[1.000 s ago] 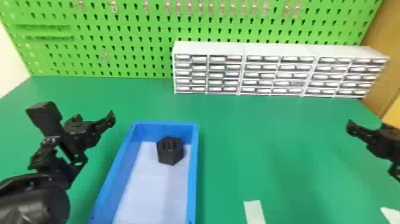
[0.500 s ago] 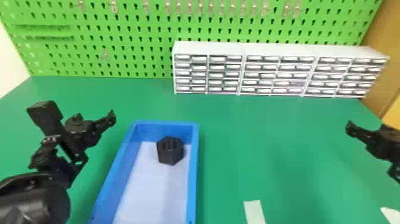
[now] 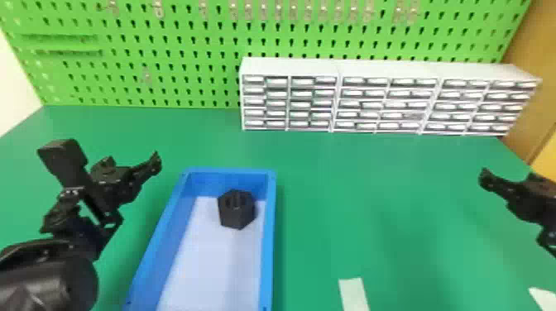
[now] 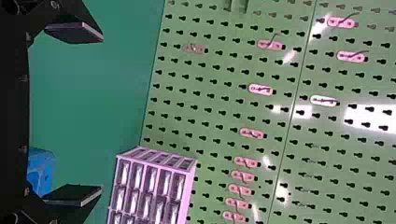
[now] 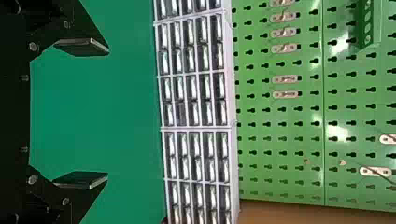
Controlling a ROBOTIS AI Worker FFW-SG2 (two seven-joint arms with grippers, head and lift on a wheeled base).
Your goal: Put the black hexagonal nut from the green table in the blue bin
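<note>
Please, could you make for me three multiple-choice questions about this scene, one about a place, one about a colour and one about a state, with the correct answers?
1. Where is the black nut relative to the blue bin?
A. On its left
B. Inside it, near the far end
C. On its right

2. What colour is the pegboard?
A. Green
B. Red
C. Black

3. How is the left gripper?
A. Shut on the nut
B. Shut, empty
C. Open, empty

1: B, the head view shows the nut within the bin's walls, close to the far one.
2: A, the board behind the table is bright green.
3: C, the left wrist view shows two fingers wide apart, holding nothing.
</note>
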